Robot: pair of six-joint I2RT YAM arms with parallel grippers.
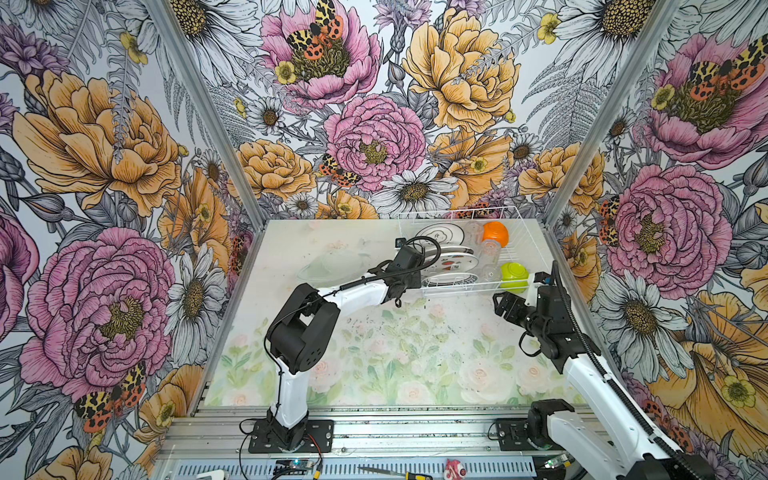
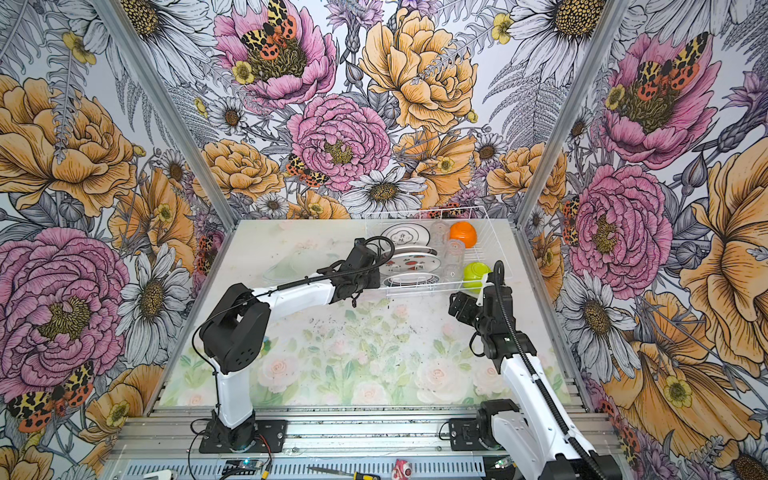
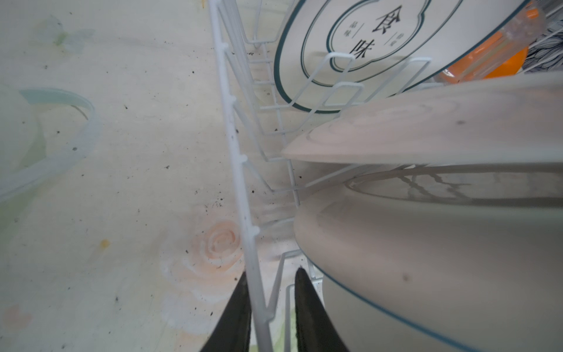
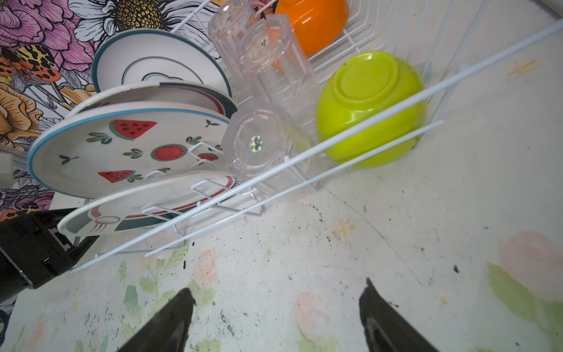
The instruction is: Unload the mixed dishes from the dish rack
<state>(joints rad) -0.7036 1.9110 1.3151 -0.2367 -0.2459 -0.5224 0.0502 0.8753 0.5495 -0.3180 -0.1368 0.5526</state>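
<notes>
The left gripper (image 3: 271,271) straddles the side wire of the rack (image 3: 240,170). Four plates (image 4: 122,146) stand on edge right beside its inner finger. They are hard, smooth and can break, so the top rim is the best place to take one. The right gripper (image 4: 278,285) is spread wide and empty. Just ahead of it sit three clear cups (image 4: 256,143), light and slippery, and two light bowls: the green bowl (image 4: 365,106) near, the orange bowl (image 4: 310,21) farther back.

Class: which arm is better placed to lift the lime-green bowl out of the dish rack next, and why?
Right. The right tool is open and empty, just outside the dish rack near the lime-green bowl. The left tool straddles the rack's side wire beside the plates.
</notes>
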